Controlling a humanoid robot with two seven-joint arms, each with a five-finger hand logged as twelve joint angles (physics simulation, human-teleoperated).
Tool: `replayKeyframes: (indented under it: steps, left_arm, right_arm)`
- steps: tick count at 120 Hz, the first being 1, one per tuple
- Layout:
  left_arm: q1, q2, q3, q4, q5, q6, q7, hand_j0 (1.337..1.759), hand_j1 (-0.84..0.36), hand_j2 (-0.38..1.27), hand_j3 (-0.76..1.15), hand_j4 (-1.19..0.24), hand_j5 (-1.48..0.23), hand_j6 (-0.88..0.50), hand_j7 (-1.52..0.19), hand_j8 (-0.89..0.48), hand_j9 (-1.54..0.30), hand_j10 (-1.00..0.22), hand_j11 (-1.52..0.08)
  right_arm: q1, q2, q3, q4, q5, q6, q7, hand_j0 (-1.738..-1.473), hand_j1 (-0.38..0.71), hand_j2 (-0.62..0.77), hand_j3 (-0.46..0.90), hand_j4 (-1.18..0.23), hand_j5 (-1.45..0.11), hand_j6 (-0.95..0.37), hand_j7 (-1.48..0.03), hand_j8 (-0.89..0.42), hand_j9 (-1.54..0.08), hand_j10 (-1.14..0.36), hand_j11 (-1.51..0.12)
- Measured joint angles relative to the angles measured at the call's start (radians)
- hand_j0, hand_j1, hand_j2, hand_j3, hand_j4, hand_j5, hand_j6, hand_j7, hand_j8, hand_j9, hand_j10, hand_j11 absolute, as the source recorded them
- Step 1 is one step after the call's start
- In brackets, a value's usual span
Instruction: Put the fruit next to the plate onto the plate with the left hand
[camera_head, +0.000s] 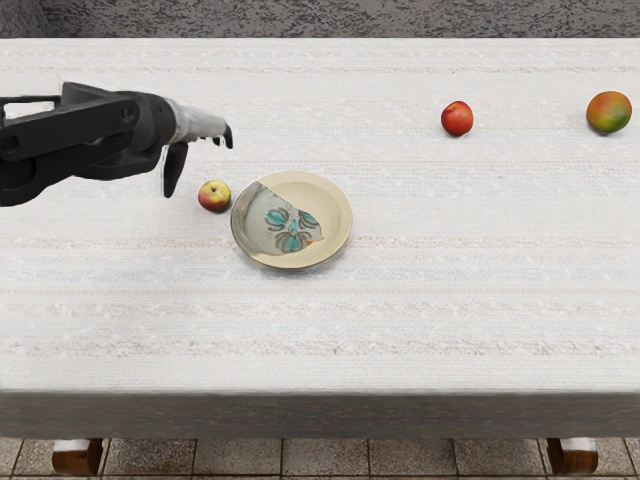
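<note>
A long bench (400, 320) fills most of the view. Its top is white with faint pale stripes that run from side to side. Its front edge is grey.

A red apple (457, 118) sits on the bench, far back and over to the right. A round fruit (609, 111) that is green, orange and red sits even farther right, close to the edge of the view. The two are well apart.

Below the bench is a floor (320, 458) of grey tiles. Two brown bench feet stand on it, a left foot (78, 456) and a right foot (572, 455). Behind the bench is a dark grey strip (320, 18).
</note>
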Motion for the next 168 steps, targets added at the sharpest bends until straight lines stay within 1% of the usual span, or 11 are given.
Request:
replayKeyframes:
  steps: [15, 34, 44, 57, 65, 75, 96, 108, 116, 127, 168]
  left_arm:
    - [0.032, -0.042, 0.0, 0.006, -0.006, 0.016, -0.001, 1.658, 0.06, 0.05, 0.0, -0.24, -0.31, -0.24, -0.31, -0.24, -0.31, -0.24, -0.31]
    - [0.068, -0.047, 0.001, 0.031, -0.014, 0.069, -0.003, 1.658, 0.06, 0.05, 0.0, -0.24, -0.31, -0.24, -0.31, -0.24, -0.31, -0.24, -0.31]
    - [0.069, -0.075, 0.002, 0.075, -0.014, 0.087, -0.035, 1.658, 0.06, 0.05, 0.0, -0.24, -0.31, -0.24, -0.31, -0.24, -0.31, -0.24, -0.31]
    - [0.088, -0.117, 0.008, 0.145, -0.004, 0.097, -0.09, 1.658, 0.06, 0.05, 0.0, -0.24, -0.31, -0.24, -0.31, -0.24, -0.31, -0.24, -0.31]
    - [0.089, -0.12, 0.021, 0.171, -0.002, 0.111, -0.108, 1.658, 0.06, 0.05, 0.0, -0.24, -0.31, -0.24, -0.31, -0.24, -0.31, -0.24, -0.31]
    - [0.104, -0.12, 0.035, 0.2, 0.0, 0.121, -0.12, 1.658, 0.06, 0.05, 0.0, -0.24, -0.31, -0.24, -0.31, -0.24, -0.31, -0.24, -0.31]
    - [0.131, -0.12, 0.049, 0.232, 0.001, 0.135, -0.127, 1.658, 0.06, 0.05, 0.0, -0.24, -0.31, -0.24, -0.31, -0.24, -0.31, -0.24, -0.31]
    - [0.132, -0.158, 0.062, 0.27, -0.001, 0.144, -0.128, 1.658, 0.06, 0.05, 0.0, -0.25, -0.32, -0.25, -0.32, -0.25, -0.32, -0.25, -0.32]
    - [0.13, -0.163, 0.071, 0.284, 0.0, 0.149, -0.128, 1.658, 0.05, 0.05, 0.0, -0.26, -0.33, -0.26, -0.33, -0.26, -0.33, -0.26, -0.33]
    - [0.129, -0.195, 0.08, 0.293, 0.0, 0.158, -0.128, 1.658, 0.03, 0.06, 0.0, -0.27, -0.35, -0.27, -0.35, -0.27, -0.35, -0.27, -0.35]
    - [0.136, -0.204, 0.102, 0.301, 0.0, 0.167, -0.128, 1.658, -0.08, 0.07, 0.0, -0.36, -0.46, -0.36, -0.46, -0.36, -0.46, -0.36, -0.46]
  right_arm:
    - [-0.004, 0.0, 0.0, 0.0, 0.0, 0.0, 0.0, -1.658, -0.31, -0.01, 0.0, -0.04, -0.05, -0.04, -0.05, -0.04, -0.05, -0.04, -0.05]
    - [-0.007, 0.0, 0.0, 0.0, 0.0, 0.0, 0.0, -1.658, -0.31, -0.01, 0.0, -0.04, -0.05, -0.04, -0.05, -0.04, -0.05, -0.04, -0.05]
    - [-0.008, 0.0, 0.0, 0.0, 0.0, 0.0, 0.0, -1.658, -0.31, -0.01, 0.0, -0.04, -0.05, -0.04, -0.05, -0.04, -0.05, -0.04, -0.05]
    - [-0.009, 0.0, 0.0, 0.0, 0.0, 0.0, 0.0, -1.658, -0.31, -0.01, 0.0, -0.04, -0.05, -0.04, -0.05, -0.04, -0.05, -0.04, -0.05]
    - [-0.009, 0.0, 0.0, 0.0, 0.0, 0.0, 0.0, -1.658, -0.31, -0.01, 0.0, -0.04, -0.05, -0.04, -0.05, -0.04, -0.05, -0.04, -0.05]
    - [-0.009, 0.0, 0.0, 0.0, 0.0, 0.0, 0.0, -1.658, -0.31, -0.01, 0.0, -0.04, -0.05, -0.04, -0.05, -0.04, -0.05, -0.04, -0.05]
    - [-0.009, 0.0, -0.001, 0.0, 0.0, 0.0, 0.0, -1.658, -0.31, -0.01, 0.0, -0.04, -0.05, -0.04, -0.05, -0.04, -0.05, -0.04, -0.05]
    - [-0.012, 0.0, -0.001, 0.0, 0.0, 0.0, 0.0, -1.658, -0.31, -0.01, 0.0, -0.04, -0.05, -0.04, -0.05, -0.04, -0.05, -0.04, -0.05]
    - [-0.014, 0.0, -0.001, 0.0, 0.0, 0.0, 0.001, -1.658, -0.31, -0.01, 0.0, -0.04, -0.05, -0.04, -0.05, -0.04, -0.05, -0.04, -0.05]
    - [-0.014, 0.0, -0.001, -0.001, 0.0, 0.0, 0.001, -1.658, -0.31, -0.01, 0.0, -0.04, -0.05, -0.04, -0.05, -0.04, -0.05, -0.04, -0.05]
    - [-0.016, 0.0, -0.001, -0.001, 0.0, 0.0, 0.001, -1.658, -0.31, -0.01, 0.0, -0.04, -0.05, -0.04, -0.05, -0.04, -0.05, -0.04, -0.05]
